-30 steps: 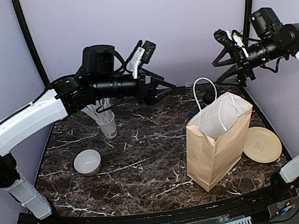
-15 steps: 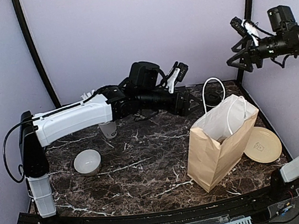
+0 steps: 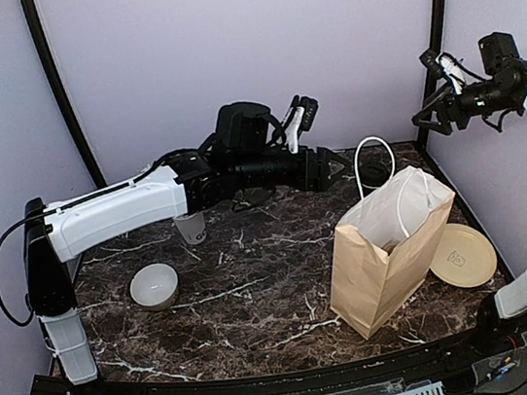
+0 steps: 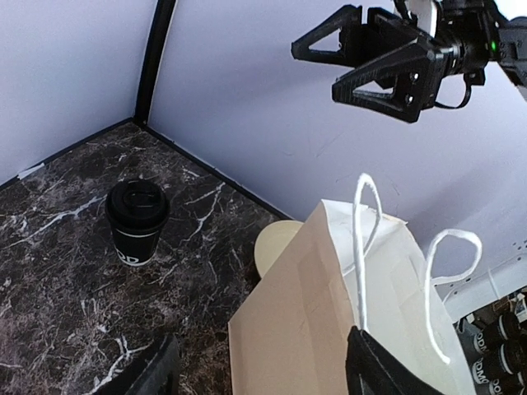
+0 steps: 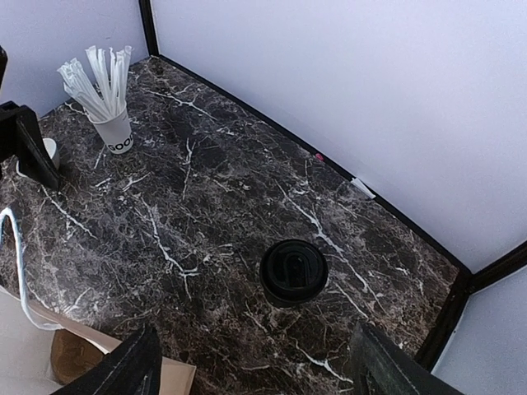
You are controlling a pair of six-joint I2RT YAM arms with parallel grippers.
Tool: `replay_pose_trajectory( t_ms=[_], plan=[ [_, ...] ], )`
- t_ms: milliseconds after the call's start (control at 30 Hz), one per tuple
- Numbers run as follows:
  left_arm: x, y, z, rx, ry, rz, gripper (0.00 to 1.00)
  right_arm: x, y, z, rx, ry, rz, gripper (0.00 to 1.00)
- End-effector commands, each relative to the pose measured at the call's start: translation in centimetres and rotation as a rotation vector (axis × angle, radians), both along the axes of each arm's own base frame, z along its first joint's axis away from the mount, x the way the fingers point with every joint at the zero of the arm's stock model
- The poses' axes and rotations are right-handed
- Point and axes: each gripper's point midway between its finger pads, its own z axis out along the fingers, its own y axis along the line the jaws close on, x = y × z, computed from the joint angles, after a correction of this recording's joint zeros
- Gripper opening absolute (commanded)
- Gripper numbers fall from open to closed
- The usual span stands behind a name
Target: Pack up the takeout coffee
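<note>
Coffee (image 5: 294, 271): stands upright with the lid on, on the desk near the far right corner. It is behind the bag (image 3: 389, 249) and apart from it; nothing touches it.

Bag: upright near the right edge with its mouth open and both white handles raised. A plate (image 3: 461, 255) lies flat just beside it, against the right edge.

Left gripper (image 3: 336, 166): reaches along the far edge, above the desk and left of the coffee. Its fingers (image 4: 152, 374) are spread wide and hold nothing (the wrist view shows the coffee ahead and to one side, the bag close below).

Right gripper (image 4: 317, 71): held high over the far right corner, well above the coffee, jaws spread and empty.

Cup of sticks (image 5: 111, 123): upright near the far left corner, partly hidden behind the left arm in the top view.

Bowl (image 3: 154, 285): near the left edge, well apart from the bag.
</note>
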Motion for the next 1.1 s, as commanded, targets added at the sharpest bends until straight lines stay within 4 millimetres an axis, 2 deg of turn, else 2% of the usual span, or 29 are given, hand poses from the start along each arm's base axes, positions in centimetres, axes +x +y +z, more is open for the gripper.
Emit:
replay_pose_trajectory(
  t_ms=[0,67,233,433,500,567,600,633,667,700,733,767,800,967,1000,1033,1067],
  plan=[
    [-1.7,2.0,7.3,-0.131,-0.090,-0.017,0.72,-0.1,0.4,0.8,0.031,-0.041,0.022,0.79],
    [-3.1,0.9,6.8,-0.141,-0.043,-0.114,0.73,0.0,0.4,0.5,0.032,-0.036,0.021,0.79],
    [-3.7,-1.4,4.2,-0.115,0.024,-0.182,0.72,0.5,0.1,-0.1,0.028,-0.023,0.008,0.78],
    [-4.1,-2.8,2.7,-0.096,0.072,-0.240,0.55,1.2,-0.3,-1.0,0.020,0.010,-0.020,0.77],
    [-4.5,-3.0,3.0,-0.101,0.069,-0.276,0.46,1.4,-0.4,-1.5,0.019,0.023,-0.024,0.77],
    [-5.0,-2.9,3.4,-0.095,0.059,-0.304,0.17,1.7,-0.5,-2.1,0.017,0.033,-0.027,0.76],
    [-5.0,-2.7,3.8,-0.093,0.048,-0.304,0.11,1.8,-0.5,-2.4,0.015,0.039,-0.025,0.75],
    [-5.0,-2.4,3.9,-0.074,0.032,-0.299,0.03,1.8,-0.4,-2.8,0.010,0.041,-0.016,0.74],
    [-5.0,-1.8,4.8,-0.075,0.013,-0.293,0.01,1.7,-0.3,-3.1,0.004,0.045,0.003,0.74],
    [-4.9,-1.3,4.6,-0.048,0.000,-0.285,0.00,1.5,-0.1,-3.4,-0.006,0.043,0.037,0.73],
    [-4.8,-0.4,5.5,-0.044,-0.016,-0.274,0.00,1.0,0.3,-3.7,-0.018,0.041,0.081,0.74],
    [-4.7,0.3,5.0,-0.004,-0.014,-0.264,0.00,0.6,0.5,-4.2,-0.032,0.044,0.123,0.74],
    [-4.4,1.4,5.7,0.005,-0.034,-0.251,0.00,0.3,0.8,-4.6,-0.051,0.044,0.158,0.74],
    [-2.5,7.2,4.1,0.151,0.065,-0.164,0.00,0.6,1.1,-7.3,-0.132,0.109,0.263,0.73],
    [-2.0,8.4,3.0,0.190,0.094,-0.140,0.00,1.0,1.2,-7.7,-0.138,0.119,0.269,0.73],
    [-1.8,9.2,3.1,0.200,0.094,-0.120,0.00,1.7,1.2,-8.3,-0.140,0.131,0.256,0.73],
    [-1.5,10.1,2.2,0.228,0.116,-0.104,0.00,2.5,1.2,-8.8,-0.139,0.149,0.231,0.73]
  ],
)
